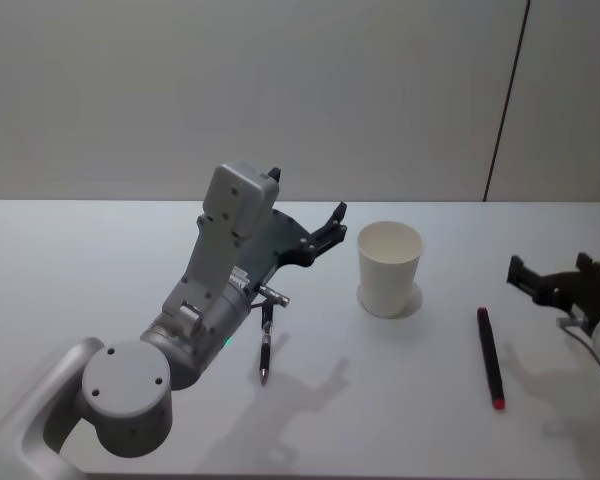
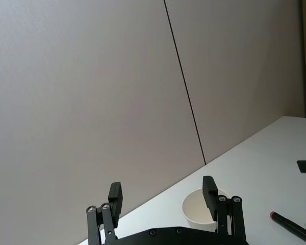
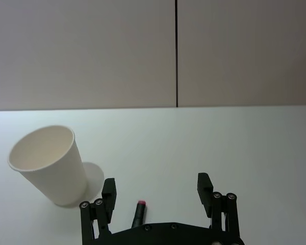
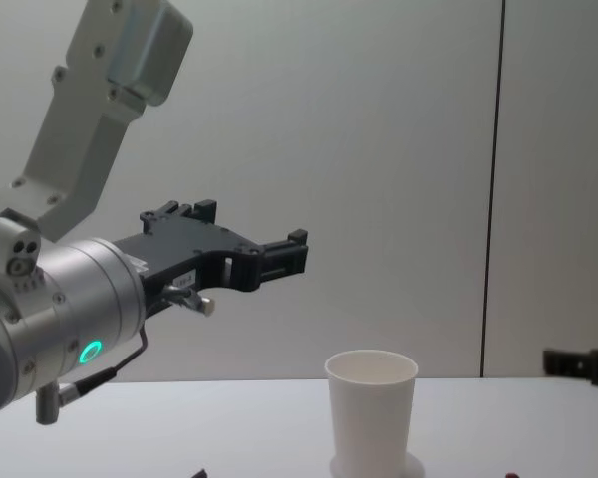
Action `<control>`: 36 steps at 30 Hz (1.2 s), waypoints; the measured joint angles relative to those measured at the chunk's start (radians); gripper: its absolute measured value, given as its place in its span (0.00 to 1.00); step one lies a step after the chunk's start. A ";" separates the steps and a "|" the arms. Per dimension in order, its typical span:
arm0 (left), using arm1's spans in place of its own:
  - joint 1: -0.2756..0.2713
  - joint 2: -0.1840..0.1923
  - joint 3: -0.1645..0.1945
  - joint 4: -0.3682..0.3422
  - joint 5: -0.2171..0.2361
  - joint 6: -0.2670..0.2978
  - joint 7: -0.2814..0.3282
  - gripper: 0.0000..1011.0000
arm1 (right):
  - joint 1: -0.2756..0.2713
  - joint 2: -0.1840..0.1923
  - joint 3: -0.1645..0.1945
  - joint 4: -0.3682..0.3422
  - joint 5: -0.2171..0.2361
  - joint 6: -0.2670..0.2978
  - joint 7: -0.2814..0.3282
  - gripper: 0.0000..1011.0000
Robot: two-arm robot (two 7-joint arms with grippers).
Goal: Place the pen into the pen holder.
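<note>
Two pens on the table [image 1: 80, 260], red-tipped pen [image 1: 490, 357] lying between cup [image 1: 390, 268] and right gripper [image 3: 156, 185], near its spread fingers [image 3: 204, 184], black pen [image 1: 265, 350] beneath the left arm [image 1: 220, 270], left gripper [image 2: 162, 194] open, raised above the table left of the cup.

Head downward, chest level, common pen holder [image 1: 389, 270]

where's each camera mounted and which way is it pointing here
left wrist: behind the open left gripper, raised, facing the wall and the pen holder.
right wrist: behind the open right gripper, facing the pen holder and the red-tipped pen.
head: high up, looking down at the table, the black pen and both grippers.
chest: lower, looking across the table; left gripper shows large at left.
All four share the pen holder.
</note>
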 joint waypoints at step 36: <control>0.000 0.000 0.000 0.000 0.000 0.000 0.000 0.99 | 0.016 -0.116 -0.065 0.080 0.013 0.208 -0.170 0.99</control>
